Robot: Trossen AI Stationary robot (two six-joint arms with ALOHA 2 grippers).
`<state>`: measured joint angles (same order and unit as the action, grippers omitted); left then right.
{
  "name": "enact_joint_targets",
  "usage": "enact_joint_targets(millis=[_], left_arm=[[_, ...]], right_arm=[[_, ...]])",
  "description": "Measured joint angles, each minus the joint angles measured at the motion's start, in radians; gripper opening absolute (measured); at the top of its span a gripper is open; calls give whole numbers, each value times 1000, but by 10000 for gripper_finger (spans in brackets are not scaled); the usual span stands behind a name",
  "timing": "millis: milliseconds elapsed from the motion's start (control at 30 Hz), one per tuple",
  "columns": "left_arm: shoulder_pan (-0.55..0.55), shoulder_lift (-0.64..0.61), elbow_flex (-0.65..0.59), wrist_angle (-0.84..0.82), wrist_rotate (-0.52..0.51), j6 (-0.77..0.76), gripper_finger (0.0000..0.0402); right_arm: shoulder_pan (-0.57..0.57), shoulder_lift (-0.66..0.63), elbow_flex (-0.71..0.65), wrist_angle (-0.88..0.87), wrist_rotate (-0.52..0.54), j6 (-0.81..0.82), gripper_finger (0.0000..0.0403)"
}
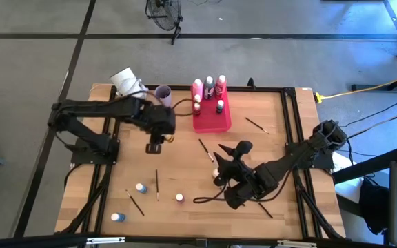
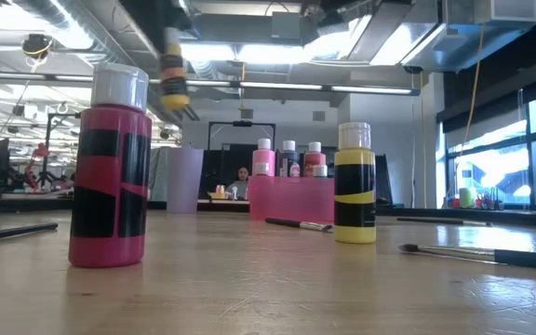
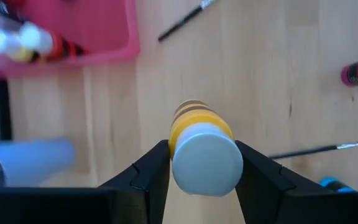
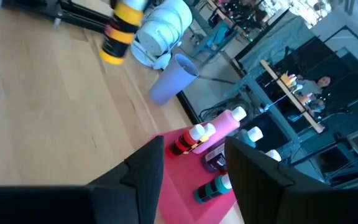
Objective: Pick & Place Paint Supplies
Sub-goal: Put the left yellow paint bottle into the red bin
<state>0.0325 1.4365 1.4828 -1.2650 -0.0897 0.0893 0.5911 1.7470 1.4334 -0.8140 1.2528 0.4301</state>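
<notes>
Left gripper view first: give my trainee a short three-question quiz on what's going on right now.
1. True or false: the left gripper is shut on a yellow paint bottle.
2. Where do most bottles stand in the high view? A) in the pink-red tray B) in the lilac cup C) on the floor
3. Fill in: the right gripper holds ____ between its fingers.

Key: 1 true; 2 A; 3 nothing, it is open with the tray beyond it.
</notes>
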Motion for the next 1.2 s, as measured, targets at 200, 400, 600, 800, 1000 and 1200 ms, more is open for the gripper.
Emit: enact_joint_targets(millis=[200, 400, 600, 800, 1000, 1200], left_arm=[[83, 145, 157, 0, 6, 152, 146], [154, 295, 287, 19, 69, 295, 146], [217, 430, 394, 28, 135, 394, 146], [278, 524, 432, 110, 142, 445, 146], [338, 586, 433, 139, 143, 439, 146], [372, 645, 433, 141, 147, 422, 146]], right_arm=[[18, 0, 0, -21, 4, 5, 172], [39, 0, 0, -50, 64, 37, 172], [69, 0, 0, -90, 108, 100, 172], [85, 0, 0, -115, 108, 135, 172], [85, 0, 0, -125, 108, 139, 172], [85, 0, 0, -164, 107, 182, 171]])
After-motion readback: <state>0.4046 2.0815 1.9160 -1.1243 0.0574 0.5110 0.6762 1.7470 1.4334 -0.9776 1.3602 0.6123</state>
